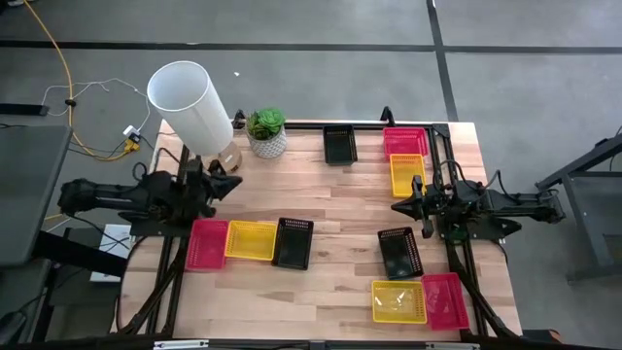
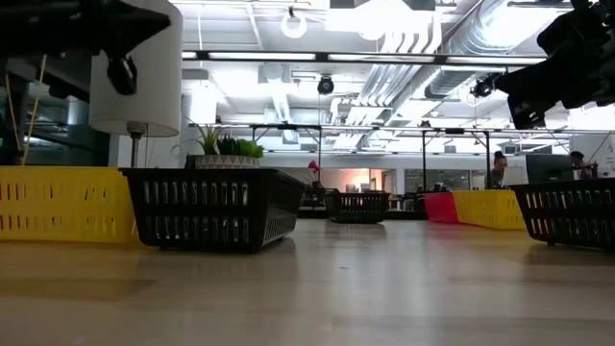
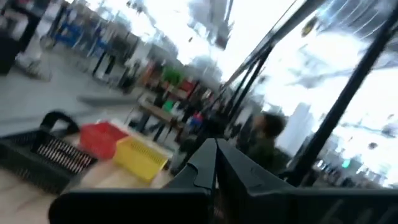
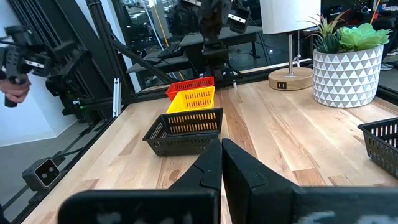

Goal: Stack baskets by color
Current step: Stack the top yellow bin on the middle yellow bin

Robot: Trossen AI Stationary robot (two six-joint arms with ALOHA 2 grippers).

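Observation:
Nine mesh baskets lie singly on the wooden table. Near the left side a red basket [image 1: 206, 243], a yellow basket [image 1: 251, 240] and a black basket [image 1: 293, 242] sit in a row. At the far edge are a black basket [image 1: 340, 145], a red one [image 1: 405, 142] and a yellow one [image 1: 407, 173]. At the near right are a black one [image 1: 399, 252], a yellow one [image 1: 398, 300] and a red one [image 1: 445, 299]. My left gripper [image 1: 237, 183] is shut and empty above the table's left side. My right gripper [image 1: 395, 206] is shut and empty, level, above the right side.
A tall white cylinder [image 1: 190, 102] on a wooden foot and a white pot with a green plant [image 1: 266, 133] stand at the far left corner. Dark frame rails [image 1: 449, 165] run along the right edge. Bare wood lies in the table's middle [image 1: 340, 209].

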